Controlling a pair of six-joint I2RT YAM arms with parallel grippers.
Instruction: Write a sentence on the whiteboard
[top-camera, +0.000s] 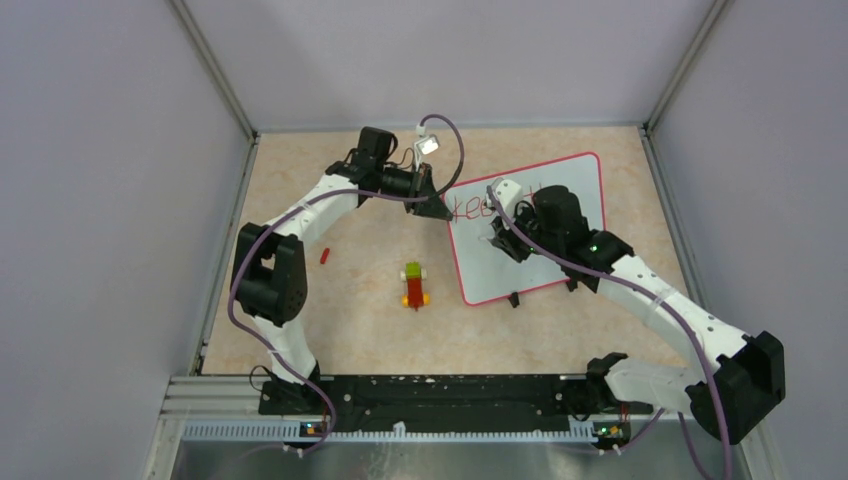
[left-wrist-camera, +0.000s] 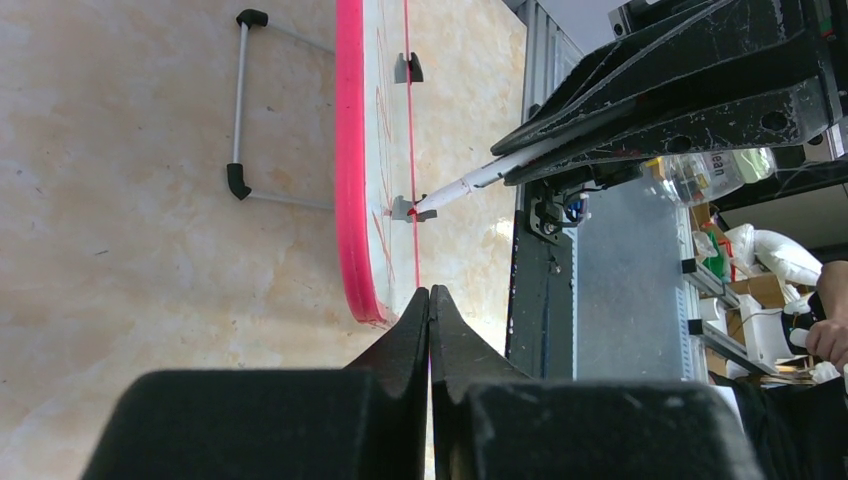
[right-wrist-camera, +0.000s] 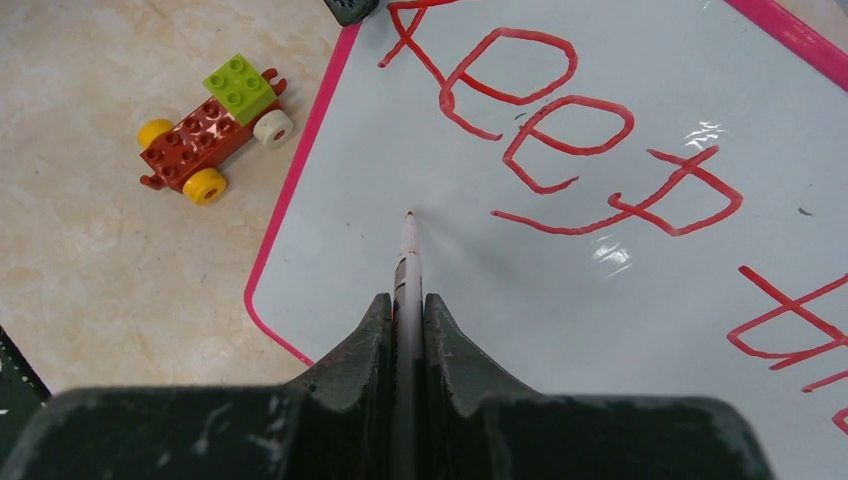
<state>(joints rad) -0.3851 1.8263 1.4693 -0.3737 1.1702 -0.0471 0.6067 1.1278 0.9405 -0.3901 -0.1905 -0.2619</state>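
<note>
The whiteboard (top-camera: 565, 262), white with a red-pink rim, stands propped at a slant at the right of the table. Red writing (right-wrist-camera: 540, 130) that reads "Keep", with more strokes at the right, runs along its far part. My right gripper (right-wrist-camera: 406, 300) is shut on a white marker (right-wrist-camera: 409, 250). The marker's red tip is held clear of the board below the "Keep". My left gripper (left-wrist-camera: 430, 292) is shut, with its tips at the board's far left corner (top-camera: 450, 205). The marker also shows in the left wrist view (left-wrist-camera: 470, 182), with its tip off the board.
A toy car of red and green bricks (top-camera: 414, 285) stands left of the board and also shows in the right wrist view (right-wrist-camera: 215, 125). A small red cap (top-camera: 325, 256) lies further left. Two black clip feet (top-camera: 514, 298) sit on the board's near edge. Grey walls enclose the table.
</note>
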